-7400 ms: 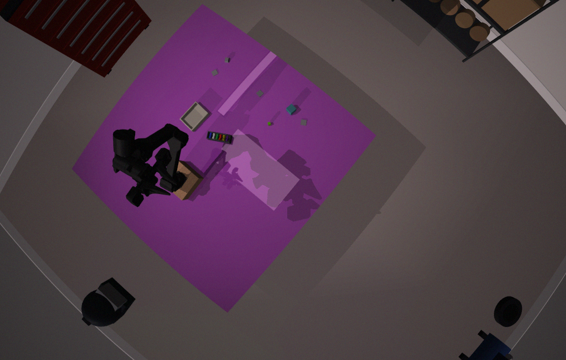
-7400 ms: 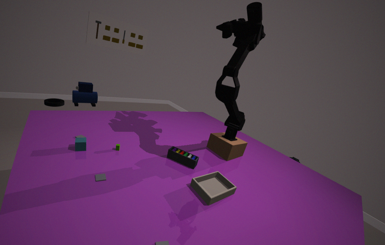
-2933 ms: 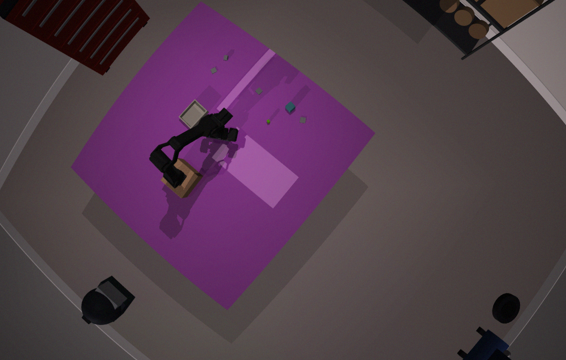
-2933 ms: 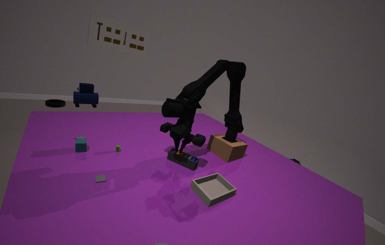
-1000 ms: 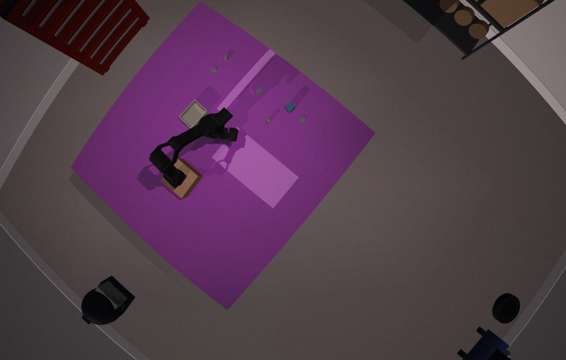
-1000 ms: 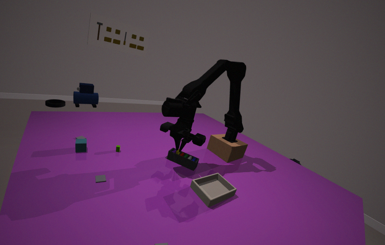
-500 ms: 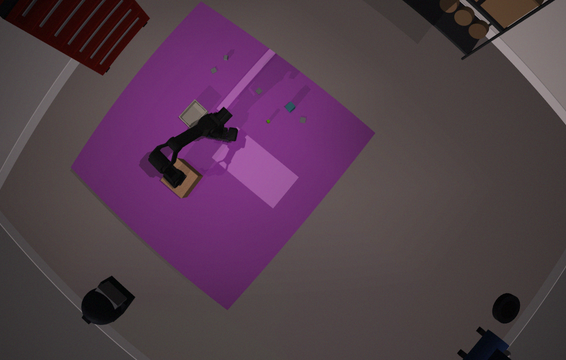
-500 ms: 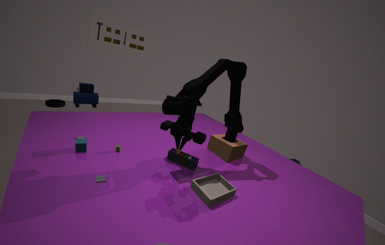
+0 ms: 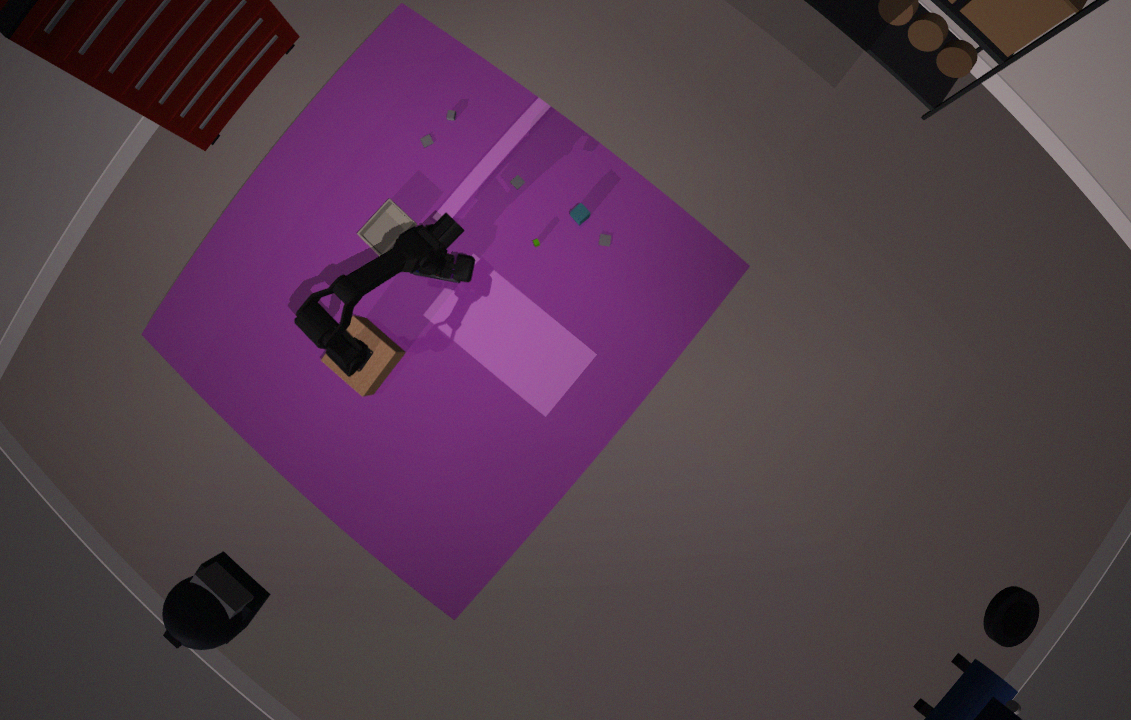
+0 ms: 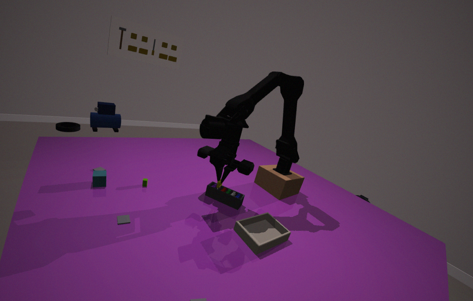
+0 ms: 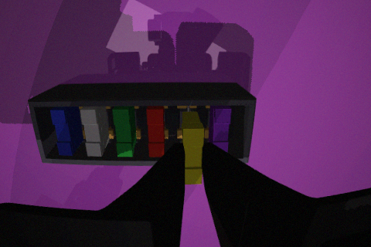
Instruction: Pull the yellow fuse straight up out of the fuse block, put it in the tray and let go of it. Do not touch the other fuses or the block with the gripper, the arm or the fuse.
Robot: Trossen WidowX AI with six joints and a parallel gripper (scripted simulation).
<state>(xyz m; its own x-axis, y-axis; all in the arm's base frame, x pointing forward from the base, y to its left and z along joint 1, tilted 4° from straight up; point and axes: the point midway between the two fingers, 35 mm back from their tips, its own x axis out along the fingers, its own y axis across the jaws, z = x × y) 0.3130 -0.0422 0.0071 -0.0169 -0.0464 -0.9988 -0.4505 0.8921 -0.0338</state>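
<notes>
The gripper point(image 11: 193, 165) is clamping the yellow fuse point(image 11: 193, 150) at frame centre, partly raised from the block point(image 11: 141, 93). Lift should be proceeding vertically, clearing red point(image 11: 154, 131) and purple point(image 11: 222, 126) neighbours.

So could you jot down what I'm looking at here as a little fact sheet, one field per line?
machine: one black arm on a tan box base
hand: closed on the yellow fuse
yellow fuse position: partly raised, lower end at its slot in the fuse block
neighbours: red fuse on one side, purple fuse on the other, apart from the fingers
other fuses: green, white, blue, all seated
tray: holds no fuse, beside the block
surface: purple mat
</notes>
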